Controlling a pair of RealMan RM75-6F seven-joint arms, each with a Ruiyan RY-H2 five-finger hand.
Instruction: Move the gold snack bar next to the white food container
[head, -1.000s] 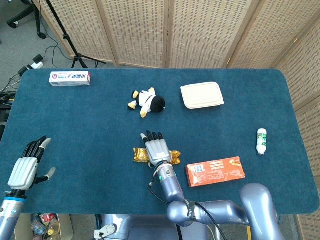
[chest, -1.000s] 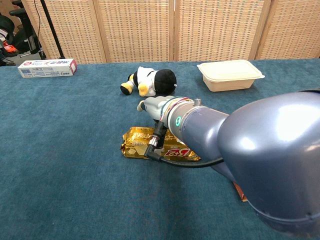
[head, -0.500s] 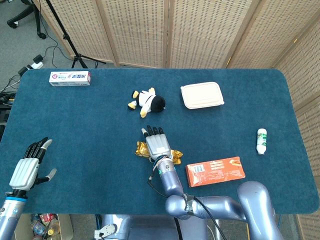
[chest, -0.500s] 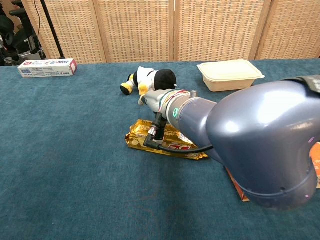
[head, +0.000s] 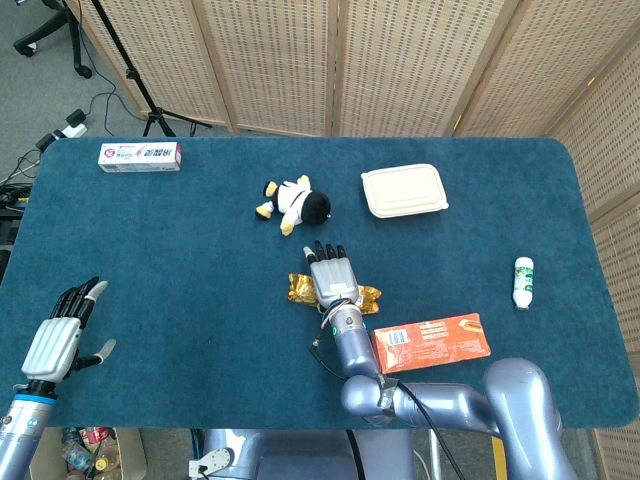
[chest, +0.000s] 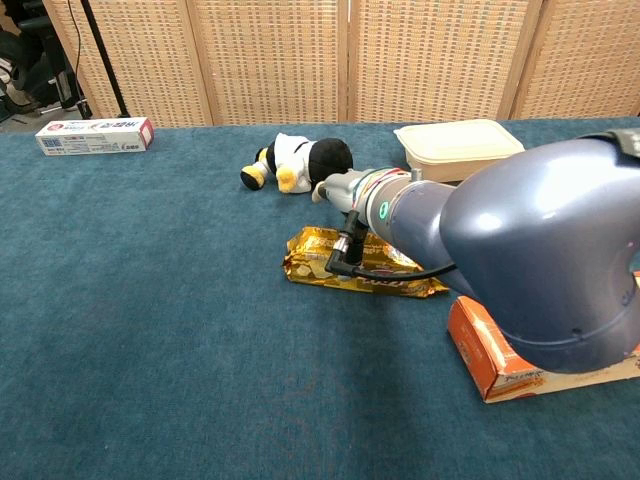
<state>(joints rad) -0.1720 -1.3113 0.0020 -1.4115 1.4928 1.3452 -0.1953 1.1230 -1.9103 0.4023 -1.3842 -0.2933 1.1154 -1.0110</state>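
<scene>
Gold snack bar (head: 335, 293) sits mid-table, under my right hand (head: 334, 277), which lies flat on top of it w/ fingers stretched fwd, pressing not gripping as far as I can tell. Wrapper ends stick out on both sides of the hand. In the chest view the bar (chest: 365, 270) lies flat on the blue table (head: 150, 240), beyond and to the left of the orange box (chest: 525, 360).

Change vs a sec ago: bar has slid up and to the right across the cloth, w/ the hand riding on it. It has pulled away from its old spot and is now closer to the white food container (head: 404, 191). So I'm dragging it, not lifting, and the slide is working.

Still a clear gap betw bar and container, so task isn't done. My guess is roughly halfway. Next I'd keep pushing fwd and right, aiming beside the container. The plush penguin (head: 296, 204) sits left of that path, prob no clash. Risk: the foil wrapper slips out from under the palm.

Left hand (head: 62, 335) hovers at the near left edge, fingers spread, holding nothing.
</scene>
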